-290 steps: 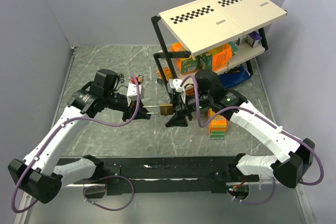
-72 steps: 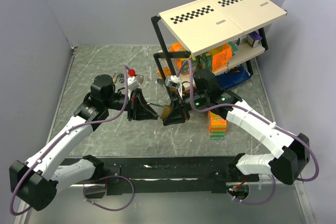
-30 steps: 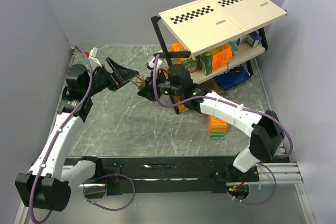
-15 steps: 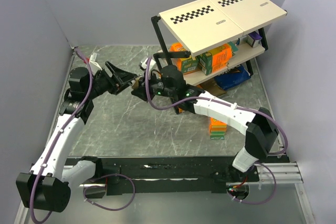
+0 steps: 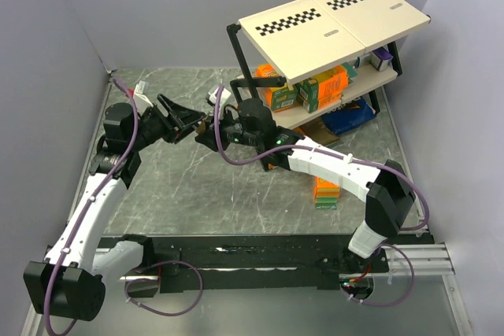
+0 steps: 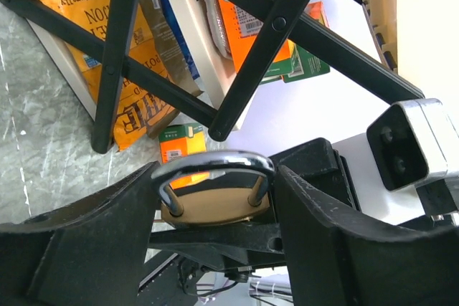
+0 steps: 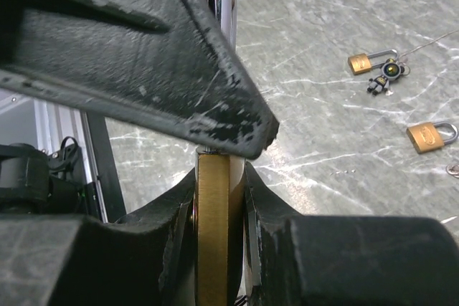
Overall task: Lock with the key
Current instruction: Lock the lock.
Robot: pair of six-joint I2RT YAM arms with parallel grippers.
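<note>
1. Brass padlock with a chrome shackle (image 6: 215, 206): it is held clear of the grey marbled table top (image 5: 189, 186), between the two grippers and just left of the black-framed rack with a cream chequered top (image 5: 331, 21).
2. Right gripper (image 7: 214, 191): it is clenched on the padlock's brass body, the narrow edge being pinched between both pads.
3. Left gripper (image 6: 215, 174): one jaw is set on each side of the shackle. Whether the pads already press on the shackle cannot be told.
4. Governing relation: the padlock's long axis is laid along the line from one gripper to the other. The shackle end is turned toward the left gripper and the body end is seated in the right.
   - The left gripper is the nearer to the shackle.
   - It is therefore judged to be the arm by which the next action on the shackle must be taken, with the body steadied by the right.
5. Key: none can be made out in the held padlock in any view.
   - A small dark figure keyring (image 7: 387, 75) is seen lying on the table top near two further brass padlocks (image 7: 361, 62) (image 7: 429, 136).
   - Whether a key is attached to it cannot be told.
6. Views compared:
   - The shackle's full arch, framed by the left jaws, is given only by the left wrist view.
   - The pinch on the body and the loose items on the table top are given only by the right wrist view.
   - In the top view the padlock (image 5: 206, 126) is reduced to a small brass speck, but the head-on meeting of the two arms is shown.
</note>
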